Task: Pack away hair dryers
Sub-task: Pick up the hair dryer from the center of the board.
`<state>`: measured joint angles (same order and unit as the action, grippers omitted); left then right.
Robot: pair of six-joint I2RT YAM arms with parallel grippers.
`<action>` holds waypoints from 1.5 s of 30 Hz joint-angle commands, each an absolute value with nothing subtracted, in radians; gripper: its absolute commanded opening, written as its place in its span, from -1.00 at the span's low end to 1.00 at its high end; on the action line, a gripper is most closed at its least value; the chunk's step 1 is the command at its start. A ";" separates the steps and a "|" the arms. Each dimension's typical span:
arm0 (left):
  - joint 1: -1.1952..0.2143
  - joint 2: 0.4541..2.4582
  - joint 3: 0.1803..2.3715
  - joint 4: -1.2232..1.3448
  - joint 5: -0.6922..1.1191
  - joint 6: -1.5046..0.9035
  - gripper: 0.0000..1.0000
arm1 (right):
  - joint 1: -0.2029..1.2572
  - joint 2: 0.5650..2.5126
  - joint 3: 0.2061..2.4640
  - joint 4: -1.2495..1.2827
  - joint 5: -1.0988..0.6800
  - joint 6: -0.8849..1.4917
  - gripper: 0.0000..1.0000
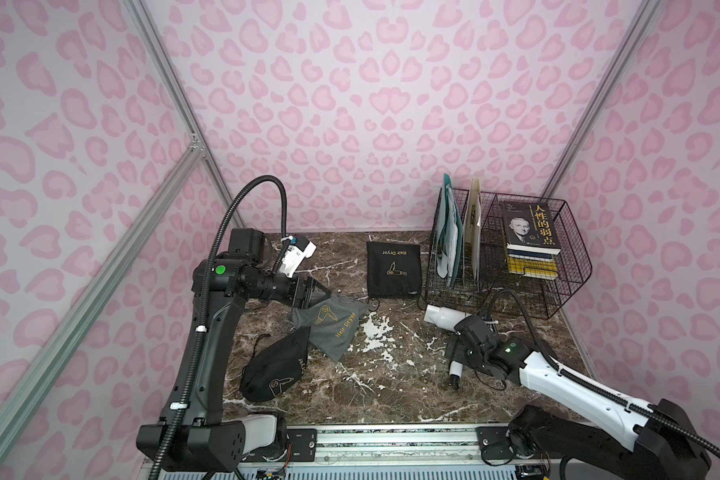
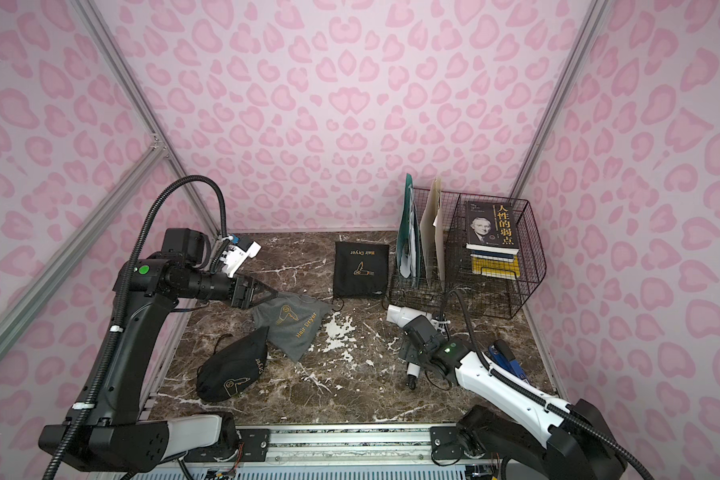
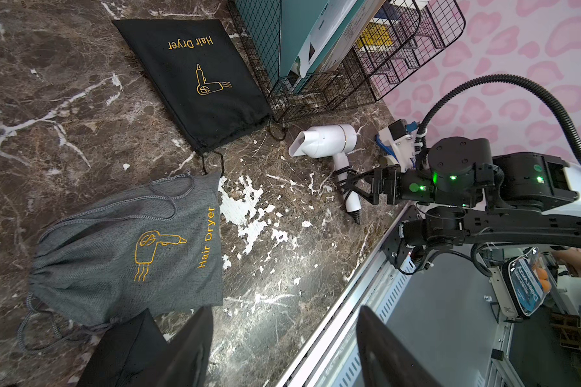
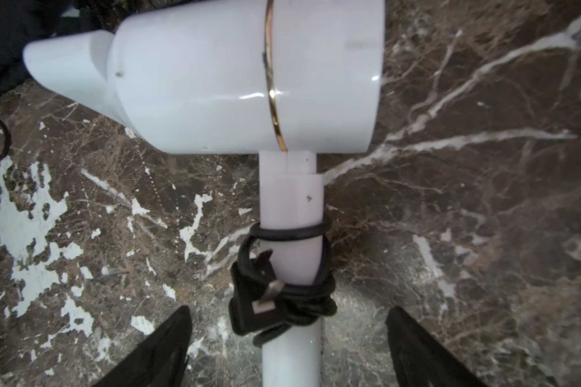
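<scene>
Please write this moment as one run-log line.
white hair dryer: lying on marble table, unpacked | right end effector: open, astride its handle | left end effector: open, empty, near grey pouch

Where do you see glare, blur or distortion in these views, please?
Right wrist view: small glare streaks on the white hair dryer, right tool's fingers soft. Both top views: wide-angle stretch toward the corners. Left wrist view: sharp; grey pouch lettering legible.

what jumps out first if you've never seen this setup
The white hair dryer lying on the dark marble table, close to the wire rack, stands out most. The right gripper sits open astride its cord-wound handle, jaws clear of it. Pink leopard-print walls surround everything.
</scene>
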<state>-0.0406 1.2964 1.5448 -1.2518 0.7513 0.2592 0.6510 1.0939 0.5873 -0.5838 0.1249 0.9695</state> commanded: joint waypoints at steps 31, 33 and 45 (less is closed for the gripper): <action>-0.040 1.244 1.524 -1.250 0.763 0.270 0.39 | 0.639 1.311 0.546 -0.475 0.094 0.899 -0.58; -0.040 1.249 1.540 -1.254 0.765 0.270 0.39 | 0.646 1.270 0.533 -0.461 0.081 0.890 -0.73; -0.040 1.323 1.764 -1.321 0.756 0.289 0.41 | 0.849 1.224 0.667 -0.406 0.172 0.748 -1.00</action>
<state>-0.0402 1.3117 1.7187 -1.2911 0.7399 0.2707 0.8154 1.2198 0.6388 -0.4545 0.0917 0.8001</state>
